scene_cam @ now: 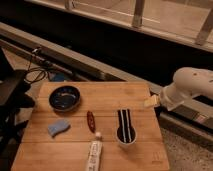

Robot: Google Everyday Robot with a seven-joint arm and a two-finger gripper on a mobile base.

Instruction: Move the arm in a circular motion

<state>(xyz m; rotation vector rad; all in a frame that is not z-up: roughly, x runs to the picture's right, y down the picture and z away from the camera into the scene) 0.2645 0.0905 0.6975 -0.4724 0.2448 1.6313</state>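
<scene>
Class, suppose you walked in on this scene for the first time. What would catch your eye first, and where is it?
The glossy white arm at the far right stands out most against the dark background, with its pale yellowish pincer by the right edge of the wooden table. Next come the dark blue bowl on the table's left side and the white cup with dark striped contents towards the front right.
</scene>
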